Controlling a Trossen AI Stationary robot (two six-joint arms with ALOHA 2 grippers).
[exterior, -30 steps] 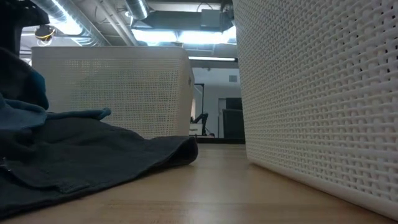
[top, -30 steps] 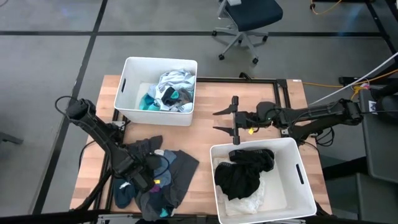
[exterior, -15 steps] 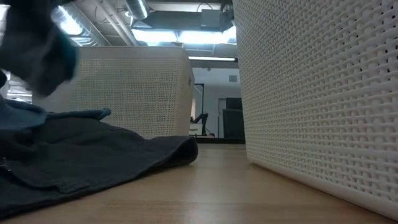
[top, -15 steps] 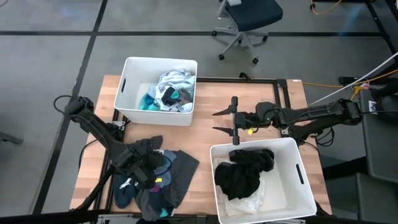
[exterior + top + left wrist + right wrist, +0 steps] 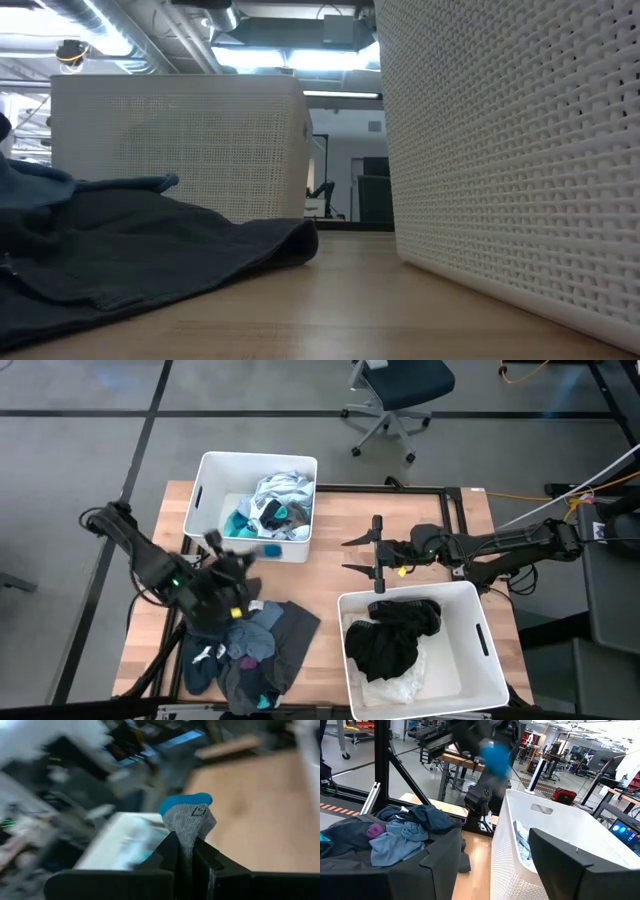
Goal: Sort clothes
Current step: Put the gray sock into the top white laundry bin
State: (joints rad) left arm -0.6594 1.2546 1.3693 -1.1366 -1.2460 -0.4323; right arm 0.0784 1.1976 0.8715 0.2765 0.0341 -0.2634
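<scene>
We see a grey sock [image 5: 189, 822] with a blue toe held up off the table; other clothes [image 5: 255, 655] lie heaped below.

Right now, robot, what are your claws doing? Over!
Left claw shut on grey sock with blue toe, lifted near far bin. Right claw open, waiting mid-table. Nothing blocking.

A robotics lab: ceiling ducts [image 5: 150, 30], workbenches [image 5: 465, 757] behind the table [image 5: 400, 510], an office chair [image 5: 395, 390] on grey floor.
</scene>
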